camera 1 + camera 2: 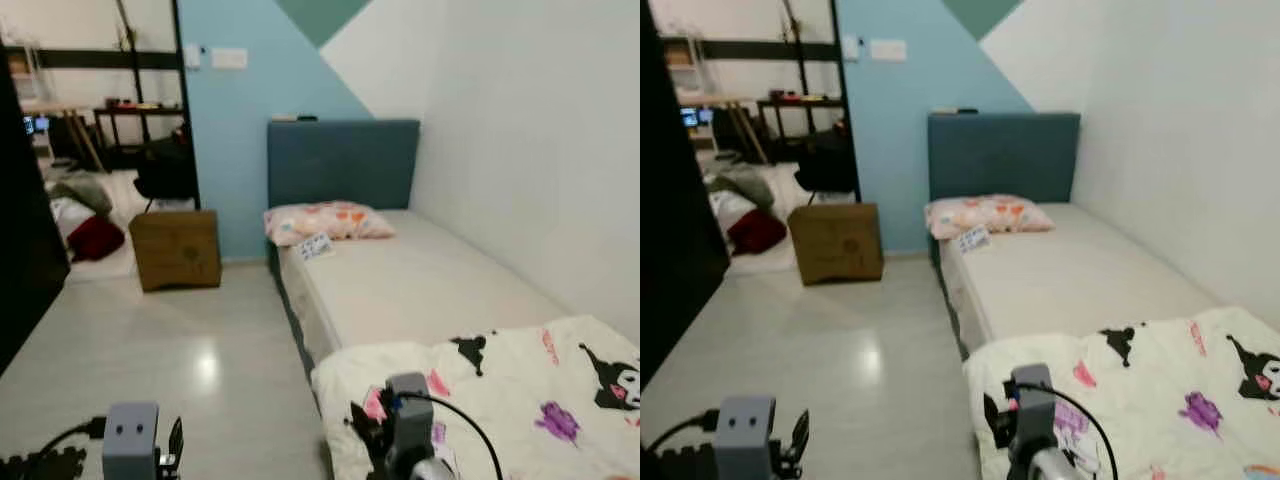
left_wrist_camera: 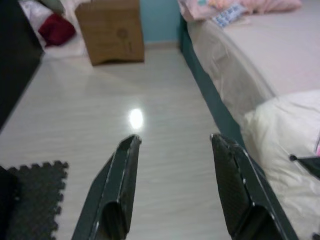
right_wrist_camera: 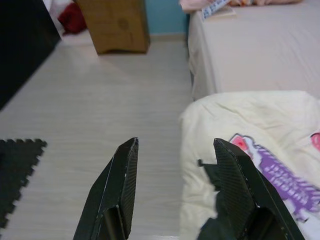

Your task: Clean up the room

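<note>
A cream blanket [image 1: 500,390] with cartoon prints lies bunched over the foot of the bed, its edge hanging down the side. The bare mattress [image 1: 420,280] runs up to a pink patterned pillow [image 1: 325,220], with a small blue-and-white packet [image 1: 315,246] beside it. My right gripper [image 3: 175,142] is open just off the blanket's edge [image 3: 250,130], above the floor by the bed. My left gripper [image 2: 172,140] is open over the pale floor, further left of the bed, with nothing between its fingers.
A cardboard box [image 1: 176,248] stands on the floor by the blue wall, left of the blue headboard [image 1: 342,160]. Clothes and a red bundle [image 1: 95,238] lie beyond it. A dark cabinet [image 1: 20,250] lines the left side. A black foam mat [image 2: 35,200] lies near my left.
</note>
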Motion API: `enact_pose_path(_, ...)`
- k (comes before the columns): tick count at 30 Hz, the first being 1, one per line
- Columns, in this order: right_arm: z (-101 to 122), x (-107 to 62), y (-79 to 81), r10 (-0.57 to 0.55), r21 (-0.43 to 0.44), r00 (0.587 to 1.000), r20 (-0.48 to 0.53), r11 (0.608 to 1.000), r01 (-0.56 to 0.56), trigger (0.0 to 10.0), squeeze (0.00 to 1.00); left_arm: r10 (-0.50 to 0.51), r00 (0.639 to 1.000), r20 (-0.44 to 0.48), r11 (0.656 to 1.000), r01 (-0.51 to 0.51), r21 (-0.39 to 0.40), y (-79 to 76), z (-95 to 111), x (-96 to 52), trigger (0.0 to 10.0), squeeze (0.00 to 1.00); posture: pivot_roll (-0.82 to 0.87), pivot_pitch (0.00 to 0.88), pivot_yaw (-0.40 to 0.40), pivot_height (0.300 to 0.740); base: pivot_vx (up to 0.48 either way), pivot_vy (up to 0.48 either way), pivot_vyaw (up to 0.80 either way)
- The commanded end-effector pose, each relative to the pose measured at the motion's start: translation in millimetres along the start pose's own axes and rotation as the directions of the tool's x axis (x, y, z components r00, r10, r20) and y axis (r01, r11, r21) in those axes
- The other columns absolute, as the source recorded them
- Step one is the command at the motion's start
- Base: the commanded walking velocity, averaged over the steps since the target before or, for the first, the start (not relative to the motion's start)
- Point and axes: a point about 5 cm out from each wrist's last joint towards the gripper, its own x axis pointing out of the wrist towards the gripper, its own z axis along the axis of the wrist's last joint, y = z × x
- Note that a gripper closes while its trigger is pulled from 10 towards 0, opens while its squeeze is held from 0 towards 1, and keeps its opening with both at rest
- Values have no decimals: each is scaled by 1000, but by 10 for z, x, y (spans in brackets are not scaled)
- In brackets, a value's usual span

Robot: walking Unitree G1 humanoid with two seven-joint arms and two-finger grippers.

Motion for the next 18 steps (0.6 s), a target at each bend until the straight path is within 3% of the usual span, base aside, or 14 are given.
enact_pose_path(1,-9,25,74,33,-20,999,-3,999,-33,10000,0,14,1000,-23,1000,-14,6,34,-61,-23,10000,0,-20,66,-62,740,480,0,800)
enact_pose_path(11,7,58,130,51,-22,999,5,998,-51,10000,0,22,999,-23,1000,-22,5,42,-69,-21,10000,0,-19,66,-66,740,480,0,753)
enact_pose_path(18,-16,48,96,32,-2,999,-6,999,-32,10000,0,22,999,-23,1000,-22,7,49,-69,-33,10000,0,-18,68,-66,740,480,0,0)
